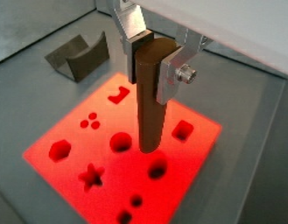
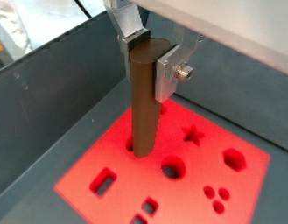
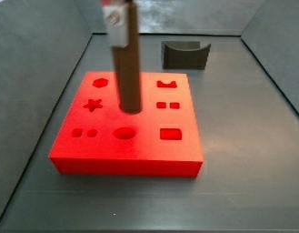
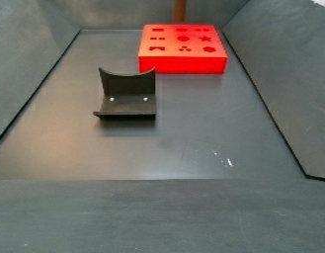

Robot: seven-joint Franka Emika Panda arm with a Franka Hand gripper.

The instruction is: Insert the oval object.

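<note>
My gripper (image 1: 150, 66) is shut on the oval object (image 1: 150, 109), a long brown peg held upright by its top end. It also shows in the wrist view (image 2: 144, 101) between the silver fingers (image 2: 167, 68). The peg's lower end hovers above the top of the flat red block (image 1: 64, 175) near its middle, beside an oval hole (image 1: 158, 166). I cannot tell how high the tip hangs. In a side view the gripper (image 3: 115, 20) holds the peg (image 3: 124, 77) over the middle of the red block (image 3: 127, 155).
The fixture (image 4: 125, 96), a dark grey curved-top bracket, stands on the grey floor apart from the red block (image 4: 182, 61). It also shows behind the block in a side view (image 3: 185, 55) and in a wrist view (image 1: 78, 57). Dark walls surround the floor.
</note>
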